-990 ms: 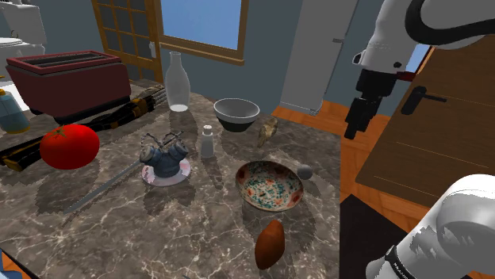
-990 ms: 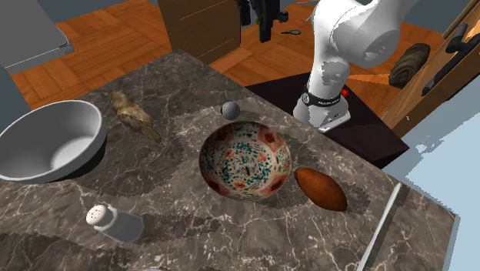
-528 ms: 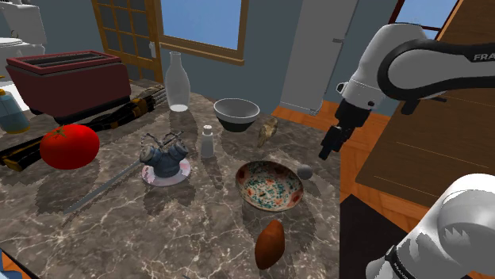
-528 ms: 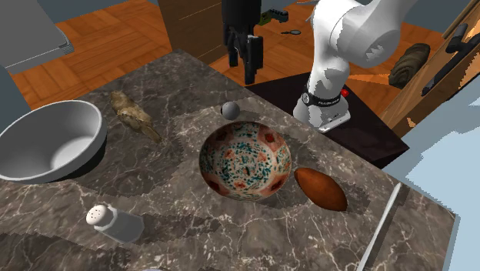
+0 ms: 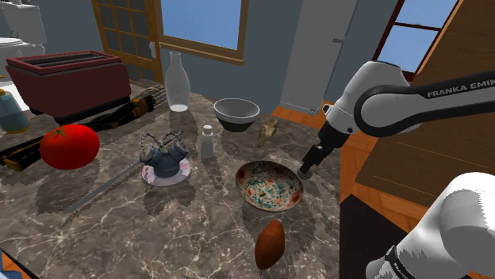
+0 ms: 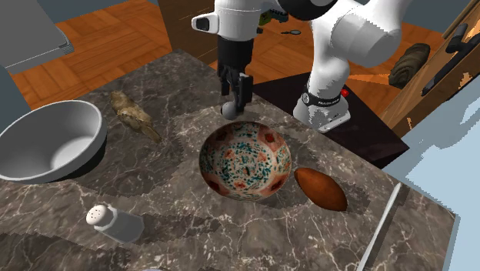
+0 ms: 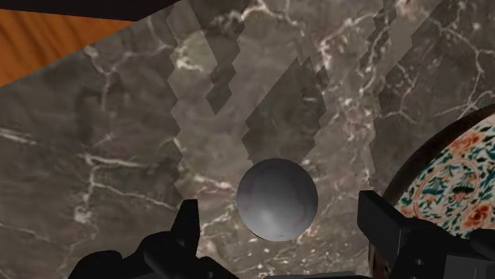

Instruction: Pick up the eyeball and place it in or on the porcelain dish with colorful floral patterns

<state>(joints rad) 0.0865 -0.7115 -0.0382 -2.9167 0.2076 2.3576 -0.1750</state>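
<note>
Shoulder view: claw [image 5: 306, 169] hanging low over marble counter [image 5: 159, 230], just beside rim of floral dish [image 5: 270, 185].
Second exterior view: claw hovering just above grey eyeball [image 6: 229, 111]; eyeball sitting on counter, near dish.
Wrist view: claw gaping apart, eyeball lying between tips, touching neither.

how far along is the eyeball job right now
Early. Done: the approach, with the open jaws set either side of the grey eyeball, not touching it. In hand: nothing; the eyeball sits on the marble counter beside the floral dish. Left: close, lift, carry over and release into the empty dish.
</note>
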